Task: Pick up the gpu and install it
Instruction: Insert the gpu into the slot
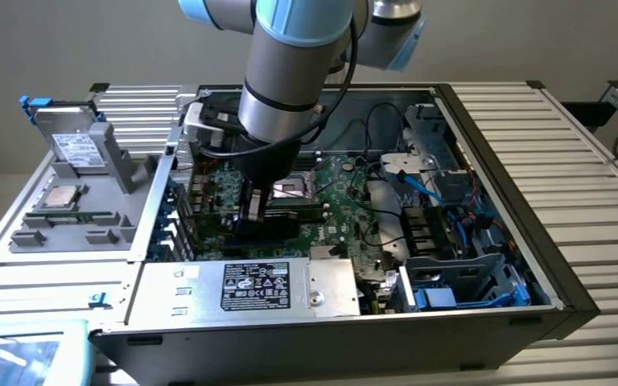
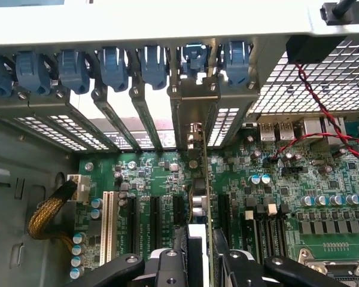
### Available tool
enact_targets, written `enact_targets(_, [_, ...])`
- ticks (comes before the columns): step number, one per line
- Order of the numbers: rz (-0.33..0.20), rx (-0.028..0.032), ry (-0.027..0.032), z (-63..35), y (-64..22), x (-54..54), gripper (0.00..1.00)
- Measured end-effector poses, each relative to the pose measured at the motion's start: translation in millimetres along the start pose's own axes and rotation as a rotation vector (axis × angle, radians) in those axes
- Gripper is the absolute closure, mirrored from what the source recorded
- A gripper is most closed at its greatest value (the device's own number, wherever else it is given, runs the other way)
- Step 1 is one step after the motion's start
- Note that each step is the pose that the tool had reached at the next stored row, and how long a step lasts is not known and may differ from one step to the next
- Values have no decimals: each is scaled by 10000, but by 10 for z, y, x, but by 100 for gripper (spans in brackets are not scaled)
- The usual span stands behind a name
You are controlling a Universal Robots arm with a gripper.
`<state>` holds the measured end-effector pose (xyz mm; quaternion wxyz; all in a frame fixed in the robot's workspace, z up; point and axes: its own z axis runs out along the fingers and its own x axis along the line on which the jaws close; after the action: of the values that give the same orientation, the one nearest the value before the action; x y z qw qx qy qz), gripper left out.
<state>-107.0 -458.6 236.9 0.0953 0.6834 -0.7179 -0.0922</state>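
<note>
Wrist view: fingers (image 2: pixel 198 263) pinching the gpu (image 2: pixel 198 179), upright on the motherboard (image 2: pixel 287 197) by the rear brackets (image 2: pixel 137 89).

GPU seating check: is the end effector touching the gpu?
Touching. In the wrist view the end effector fingers clamp the gpu edge, standing upright over the motherboard slots.
</note>
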Motion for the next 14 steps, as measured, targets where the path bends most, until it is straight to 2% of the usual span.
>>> enact_targets(14, [-3, 3, -6, -2, 0, 0, 73])
